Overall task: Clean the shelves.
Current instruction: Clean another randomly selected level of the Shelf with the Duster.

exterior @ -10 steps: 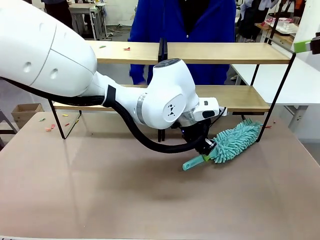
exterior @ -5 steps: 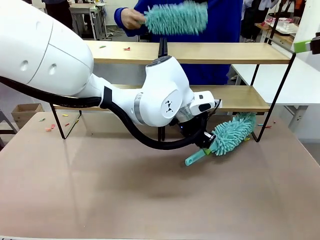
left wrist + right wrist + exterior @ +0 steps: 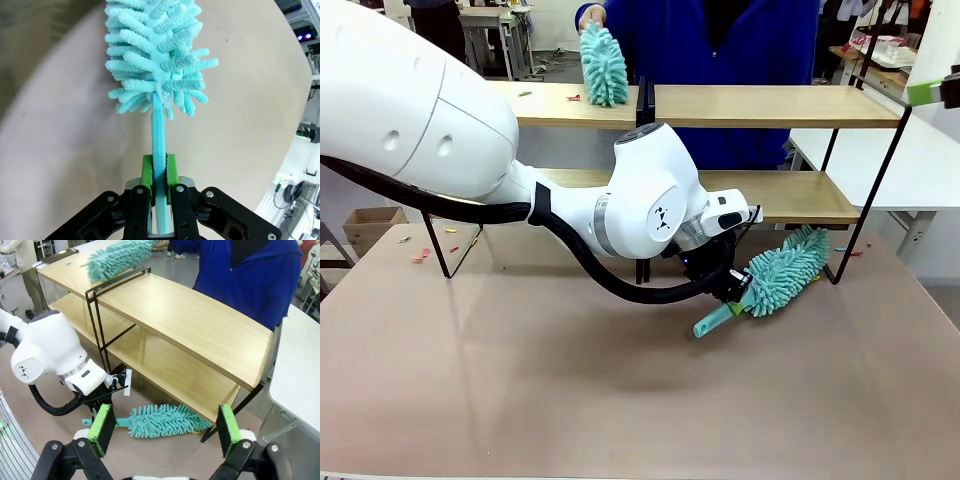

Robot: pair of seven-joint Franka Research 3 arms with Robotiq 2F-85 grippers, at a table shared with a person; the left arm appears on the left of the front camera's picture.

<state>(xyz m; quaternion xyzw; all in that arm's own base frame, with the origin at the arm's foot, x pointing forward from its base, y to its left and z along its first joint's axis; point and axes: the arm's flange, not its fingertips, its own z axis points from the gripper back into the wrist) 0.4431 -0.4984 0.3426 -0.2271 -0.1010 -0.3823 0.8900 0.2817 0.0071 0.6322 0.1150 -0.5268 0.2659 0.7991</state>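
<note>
The shelves [image 3: 770, 105] stand across the far side of the table, two light-wood boards on a black frame. My left gripper [image 3: 732, 291] is shut on the handle of a teal fluffy duster [image 3: 785, 268], whose head lies low by the frame's right foot, below the lower board [image 3: 790, 195]. In the left wrist view the green pads [image 3: 147, 170] clamp the duster's thin handle [image 3: 159, 130]. My right gripper [image 3: 164, 429] hangs open above the shelves' right end [image 3: 190, 320], looking down on the duster [image 3: 165, 421]. A person's hand presses a second teal duster [image 3: 605, 65] upright on the upper board's left half.
A white table [image 3: 930, 160] adjoins the shelves at the right. Small coloured scraps lie on the upper board [image 3: 575, 98] and on the brown tabletop [image 3: 420, 255] at the left. A cardboard box [image 3: 375, 225] sits on the floor at the left.
The person's duster appeared, held sideways above the shelves, then came down upright onto the upper board's left half. My left gripper barely moved, but swung its duster's head back and left.
</note>
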